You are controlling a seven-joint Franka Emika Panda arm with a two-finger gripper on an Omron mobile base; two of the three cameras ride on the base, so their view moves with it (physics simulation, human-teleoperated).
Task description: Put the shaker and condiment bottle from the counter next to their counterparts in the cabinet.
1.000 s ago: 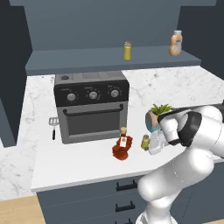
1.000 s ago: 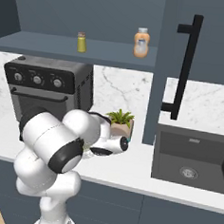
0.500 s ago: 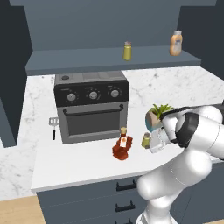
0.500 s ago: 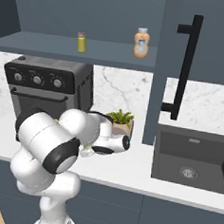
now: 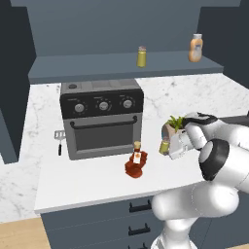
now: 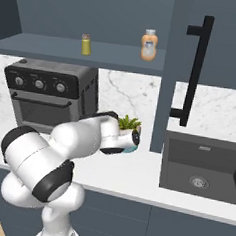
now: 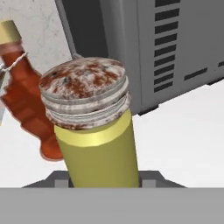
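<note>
My gripper (image 5: 168, 146) has its fingers clamped on the shaker (image 7: 94, 131), held just above the counter (image 5: 92, 182) beside the toaster oven (image 5: 102, 116). The condiment bottle (image 5: 136, 163) stands on the counter before the oven. 2 counterparts occupy the cabinet (image 5: 97, 65) shelf.

Shaker (image 7: 97, 144): yellow-green body; greyish cap mottled rust-red. Bottle (image 5: 136, 163): dark red-brown, tan cap, small white label. Worktop (image 5: 97, 182): plain white. Drawers (image 5: 112, 221): dark blue-grey. Oven (image 5: 102, 116): black with grey front. Shelf shaker (image 5: 141, 57): yellow-green, reddish cap. Shelf bottle (image 5: 195, 48): orange, pale grey cap. Plant (image 6: 128, 123): green. Sink (image 6: 201, 166): dark grey.
</note>
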